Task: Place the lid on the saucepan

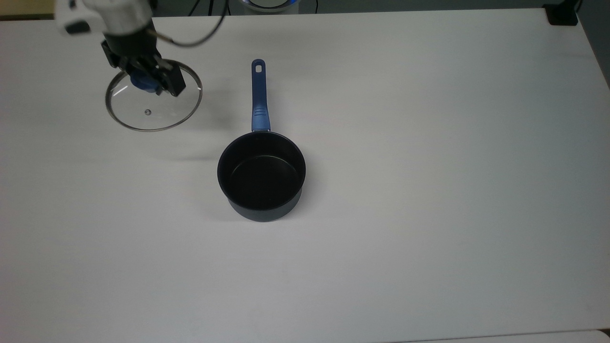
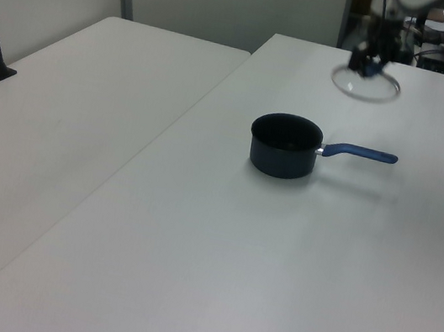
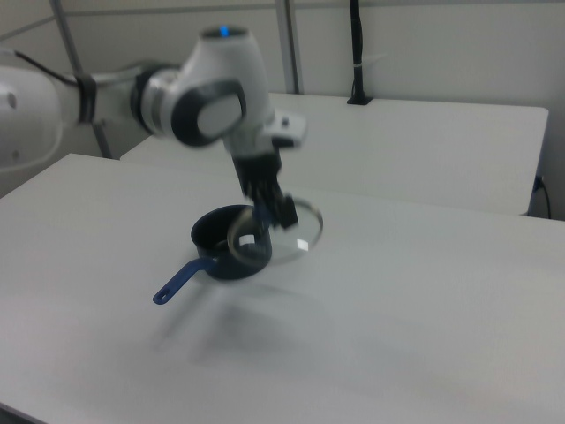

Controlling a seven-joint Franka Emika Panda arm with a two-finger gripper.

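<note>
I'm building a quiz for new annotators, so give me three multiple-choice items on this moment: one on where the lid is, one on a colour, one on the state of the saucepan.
1. Where is the lid?
A. Resting on the saucepan
B. Held above the table by its knob
C. Lying inside the saucepan

2. What colour is the saucepan's handle?
A. Red
B. Blue
C. Yellow

3. What state is the saucepan in?
A. Upright, uncovered and empty
B. Tipped on its side
C. Covered by the lid

Answers:
1 B: the gripper is shut on the blue knob and the lid hangs clear of the table, its shadow lying apart from it in the top view.
2 B: the handle is blue against the dark saucepan.
3 A: its open mouth faces up and shows a bare dark bottom.
</note>
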